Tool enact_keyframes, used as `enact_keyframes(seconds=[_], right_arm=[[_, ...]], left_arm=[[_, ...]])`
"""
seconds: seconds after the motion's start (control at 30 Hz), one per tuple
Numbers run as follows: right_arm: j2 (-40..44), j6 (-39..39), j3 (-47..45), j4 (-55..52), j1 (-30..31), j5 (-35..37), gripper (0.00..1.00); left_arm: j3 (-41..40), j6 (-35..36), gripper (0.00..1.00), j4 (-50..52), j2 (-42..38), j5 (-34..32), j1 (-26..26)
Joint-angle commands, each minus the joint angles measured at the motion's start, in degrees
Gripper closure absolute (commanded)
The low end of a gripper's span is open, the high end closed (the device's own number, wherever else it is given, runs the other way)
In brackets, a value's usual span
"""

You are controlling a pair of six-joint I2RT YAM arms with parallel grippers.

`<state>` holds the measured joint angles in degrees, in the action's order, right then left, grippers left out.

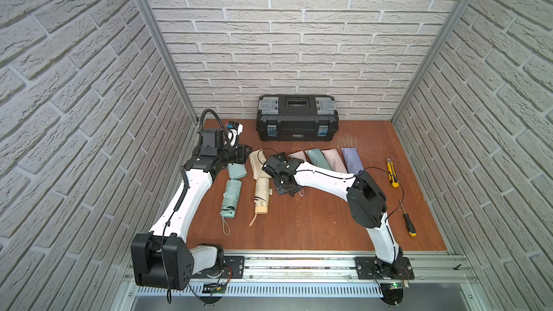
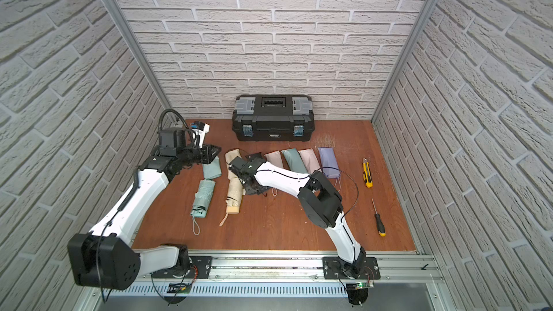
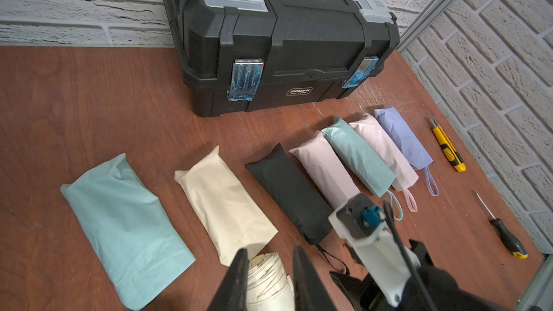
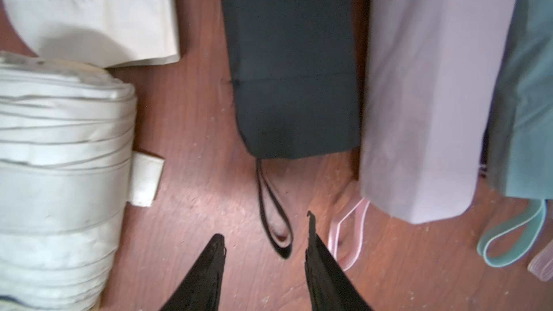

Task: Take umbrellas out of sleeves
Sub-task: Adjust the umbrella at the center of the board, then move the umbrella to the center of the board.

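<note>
The left end effector (image 3: 269, 248) is raised over the left side of the bench (image 1: 323, 228), its jaws partly open and holding nothing. The empty mint sleeve (image 1: 236, 170) lies flat close by, with the mint umbrella (image 1: 231, 198) just near of it, handle toward the near edge. To the right, the empty cream sleeve (image 1: 256, 161) has its near end touching the far end of the cream umbrella (image 1: 263, 194). The right end effector (image 4: 264, 225) is low over the bench just right of the cream umbrella, jaws apart and empty. The end of the black wrist loop (image 4: 283, 253) lies between them. This loop protrudes from the near end of the plump black sleeve (image 4: 293, 70). Further right, a pink sleeve (image 3: 326, 172), a filled mint sleeve (image 3: 359, 157), a second pink sleeve (image 3: 386, 151) and a lavender sleeve (image 3: 404, 140) lie side by side, each plump with a loop at its near end. A closed toolbox (image 1: 296, 118) stands against the far wall. A utility knife (image 1: 392, 173) and a screwdriver (image 1: 408, 222) lie at the right edge.
</note>
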<state>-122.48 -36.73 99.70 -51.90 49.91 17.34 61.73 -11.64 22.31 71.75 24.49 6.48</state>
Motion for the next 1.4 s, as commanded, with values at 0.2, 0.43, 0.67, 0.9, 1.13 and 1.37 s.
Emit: enact_keyframes(seconds=[0.2, 0.43, 0.67, 0.9, 1.13, 1.37], right_arm=[[-2.20, 6.42, 1.20, 2.12, -3.35, -4.18, 0.52], [0.17, 5.82, -3.24, 7.01, -3.02, -9.50, 0.51], [-1.41, 5.09, -4.50, 6.58, -2.71, -8.65, 0.53], [-0.80, 4.89, -6.90, 6.01, -1.78, -6.54, 0.61], [0.38, 3.12, -12.68, 9.50, -1.57, -10.99, 0.83], [3.64, 2.55, -16.43, 7.85, -0.54, -8.69, 0.97]], left_arm=[[0.40, -0.26, 0.72, -2.13, 1.18, 1.37, -1.44], [0.62, -1.39, 0.73, -2.81, 2.50, 3.63, -2.84], [0.58, -1.30, 0.73, -2.45, 2.37, 3.57, -2.95], [0.49, -1.16, 0.73, -2.42, 2.13, 3.29, -2.96], [0.40, -1.02, 0.73, -2.28, 1.95, 3.30, -2.91], [0.40, -0.98, 0.73, -2.24, 1.82, 3.29, -2.94]])
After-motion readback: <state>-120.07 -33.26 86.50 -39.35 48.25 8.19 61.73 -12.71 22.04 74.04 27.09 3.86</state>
